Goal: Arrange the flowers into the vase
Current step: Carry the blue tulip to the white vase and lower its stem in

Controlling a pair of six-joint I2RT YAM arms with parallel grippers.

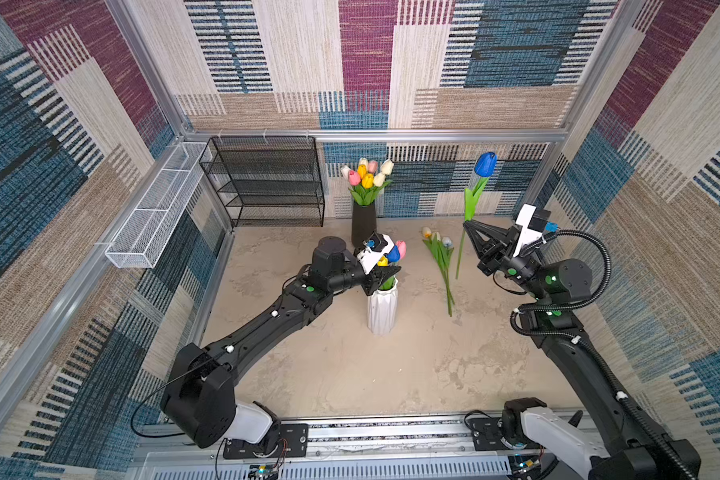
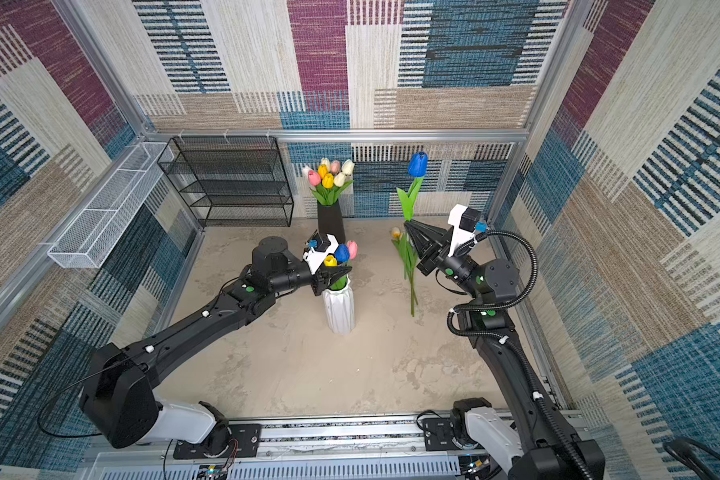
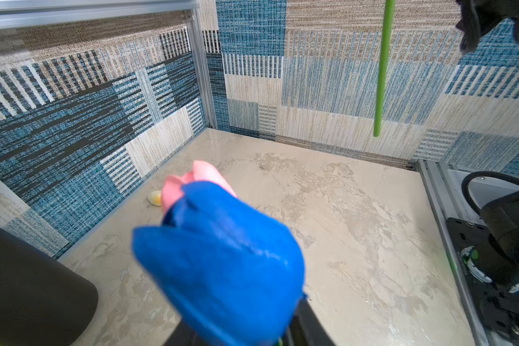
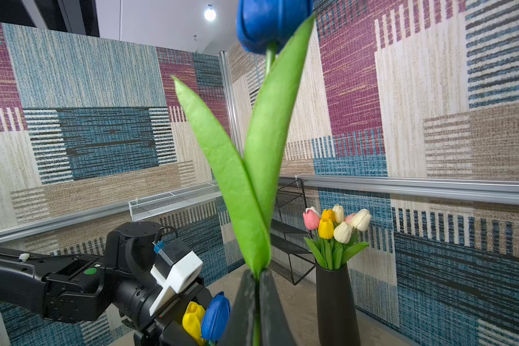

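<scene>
A white ribbed vase (image 1: 382, 309) (image 2: 339, 309) stands mid-table with blue, yellow and pink flowers (image 1: 393, 253) in it. My left gripper (image 1: 388, 277) (image 2: 341, 276) sits at their green stems just above the vase's mouth. The blue head (image 3: 222, 263) hides its jaws in the left wrist view. My right gripper (image 1: 467, 224) (image 4: 256, 274) is shut on the stem of a blue tulip (image 1: 485, 164) (image 4: 270, 24), held upright to the right. More flowers (image 1: 441, 257) (image 2: 408, 259) lie on the table below it.
A black vase (image 1: 363, 224) (image 4: 336, 299) with several tulips stands at the back, just behind my left wrist. A black wire shelf (image 1: 267, 183) stands in the back left corner. A white mesh basket (image 1: 159, 208) hangs on the left wall.
</scene>
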